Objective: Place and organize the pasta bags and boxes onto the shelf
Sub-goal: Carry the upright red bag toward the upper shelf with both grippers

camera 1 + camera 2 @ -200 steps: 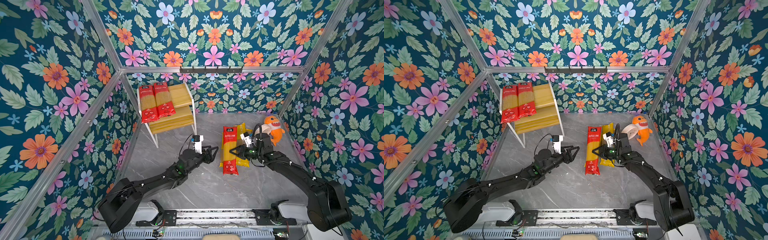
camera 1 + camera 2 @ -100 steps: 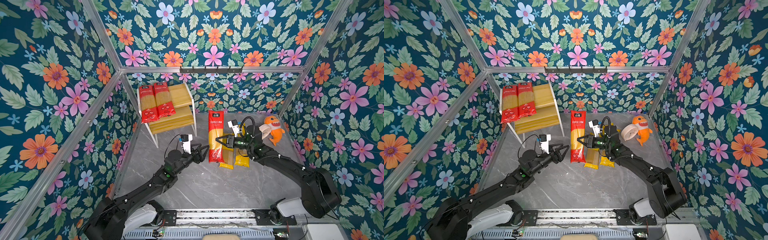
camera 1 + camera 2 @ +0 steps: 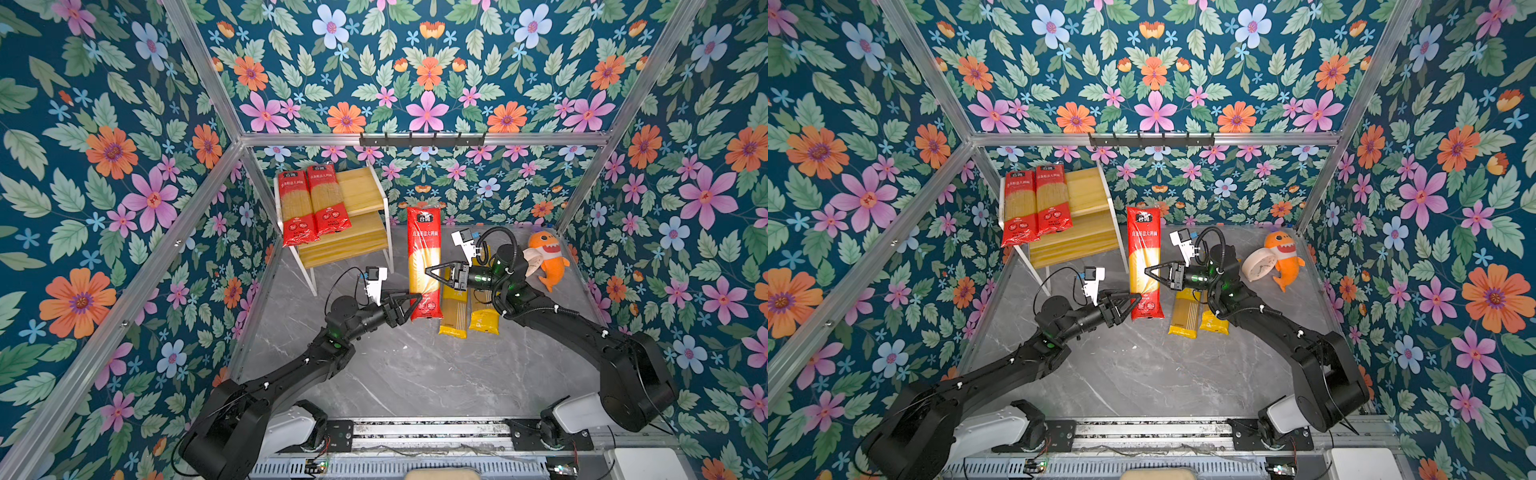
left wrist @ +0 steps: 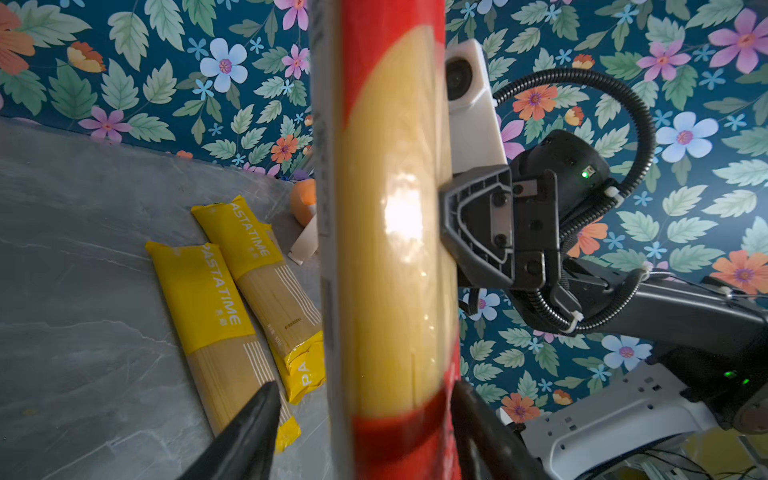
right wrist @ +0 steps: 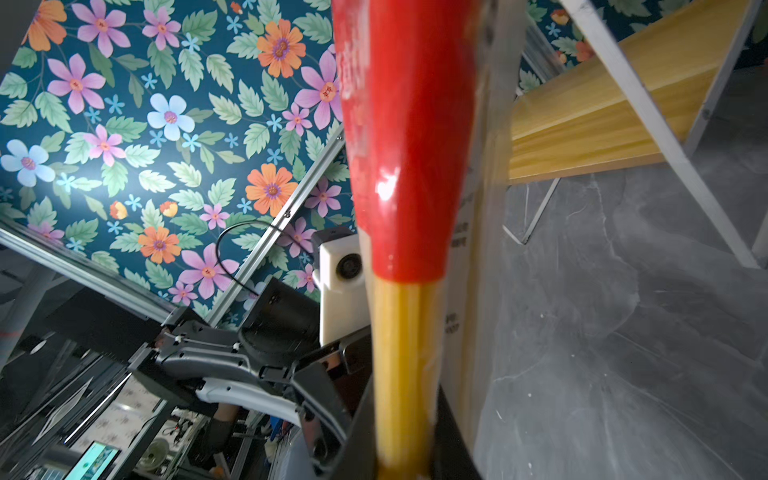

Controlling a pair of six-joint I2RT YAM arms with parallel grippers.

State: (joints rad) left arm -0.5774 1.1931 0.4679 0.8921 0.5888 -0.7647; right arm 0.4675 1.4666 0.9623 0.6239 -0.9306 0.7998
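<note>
At the far left, against the flowered wall: shelf [image 3: 360, 189], two wooden steps in a white frame. On its left part, two red packs [image 3: 297, 210] [image 3: 328, 200], side by side and touching, laid sloping over both steps, lower ends stopping short of the front of the lower step.

Nearer and a little to the right: left gripper [image 3: 415, 308]. Reaches in from the near left. Straddles the lower red end of a third red pack [image 3: 424, 249] with jaws partly open. In the left wrist view, one finger [image 4: 469, 411] close against the wrapper, the other [image 4: 249, 419] clearly apart from it, so no grip here.

Just right of the shelf: the third red pack itself, lifted, long side running near to far in both top views, top end toward the far wall. Contact of its lower end with the table [image 3: 395, 374]: none.

At the clear middle window of this pack: right gripper [image 3: 431, 272]. Comes in from the right, clamps tight on the spaghetti and carries the pack.

Further right, flat on the table: two yellow packs [image 3: 453, 309] [image 3: 484, 320] lettered PASTATIME, side by side and touching, partly under the right arm.

At the far right, near the corner: orange plush shark [image 3: 546, 259], apart from the yellow packs.
</note>
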